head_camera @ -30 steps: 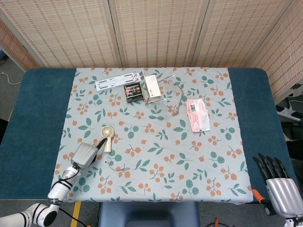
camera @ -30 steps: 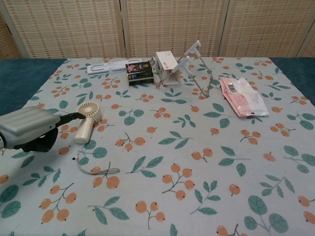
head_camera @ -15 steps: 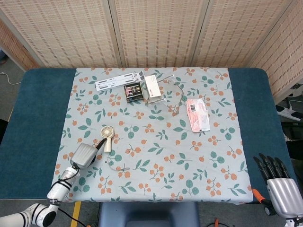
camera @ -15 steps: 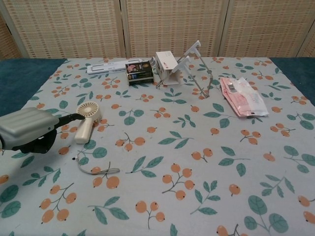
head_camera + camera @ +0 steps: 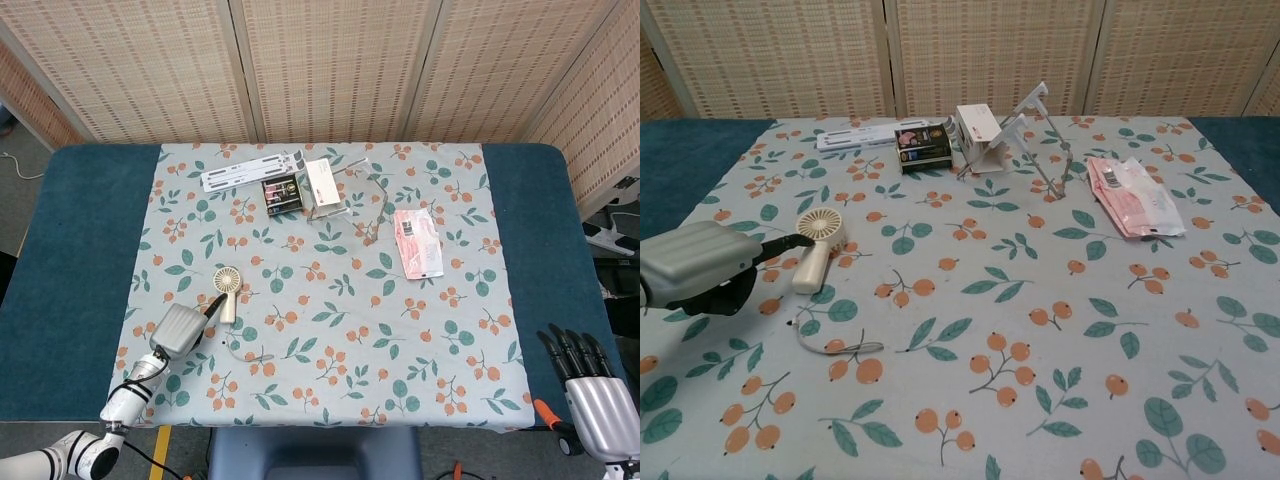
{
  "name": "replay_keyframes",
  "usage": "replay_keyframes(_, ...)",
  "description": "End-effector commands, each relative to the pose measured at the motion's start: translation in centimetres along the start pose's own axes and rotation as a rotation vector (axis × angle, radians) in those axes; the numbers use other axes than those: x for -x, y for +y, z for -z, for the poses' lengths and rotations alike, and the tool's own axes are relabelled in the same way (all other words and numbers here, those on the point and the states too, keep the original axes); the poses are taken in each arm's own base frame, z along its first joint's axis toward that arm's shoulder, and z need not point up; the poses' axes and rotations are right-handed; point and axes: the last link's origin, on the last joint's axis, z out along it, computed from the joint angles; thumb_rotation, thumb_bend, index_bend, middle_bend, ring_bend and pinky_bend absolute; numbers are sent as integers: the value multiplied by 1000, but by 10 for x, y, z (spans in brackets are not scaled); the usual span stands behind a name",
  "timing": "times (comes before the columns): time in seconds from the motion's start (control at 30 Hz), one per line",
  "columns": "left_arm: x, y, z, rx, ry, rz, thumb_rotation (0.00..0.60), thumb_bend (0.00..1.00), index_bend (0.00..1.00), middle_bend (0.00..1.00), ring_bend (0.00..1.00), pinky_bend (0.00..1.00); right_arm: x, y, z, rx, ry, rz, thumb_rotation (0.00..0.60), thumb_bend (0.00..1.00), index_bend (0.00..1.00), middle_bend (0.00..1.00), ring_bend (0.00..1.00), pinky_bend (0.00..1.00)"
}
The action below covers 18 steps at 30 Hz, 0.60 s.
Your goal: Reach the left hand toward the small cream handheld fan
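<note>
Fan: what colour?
Cream, both head and handle of the fan. Chest view shows it best.

backdrop: woven folding screen (image 5: 330, 65) | table (image 5: 75, 250): teal, floral cloth (image 5: 330, 330)

The small cream handheld fan (image 5: 226, 289) (image 5: 818, 243) lies flat on the floral cloth (image 5: 340, 300), round head away.

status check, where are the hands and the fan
Left hand empty, fingertip just short of the cream fan. Right hand open, off the table's near right corner. Fan lying flat on the cloth, nothing between it and the left hand.
</note>
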Motion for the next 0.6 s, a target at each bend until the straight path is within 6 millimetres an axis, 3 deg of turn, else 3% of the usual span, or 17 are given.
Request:
replay_keyframes(0.03,1,0,0,1,-4,-12,600,897,54,1000,1000,1000,0,0,0,0,1,0,600,116,0,0,0,0)
replay_keyframes(0.37,-1,1,1,4,-10,-18,600,892,60,1000,1000,1000,-1,-1,1,-2,5,-1,600,116,0,0,0,0)
replay_keyframes(0.6,-35,8,20,54,216,90,600,838,0,1000,1000,1000,-5,-2,5,-7,14,-9,600,116,0,0,0,0)
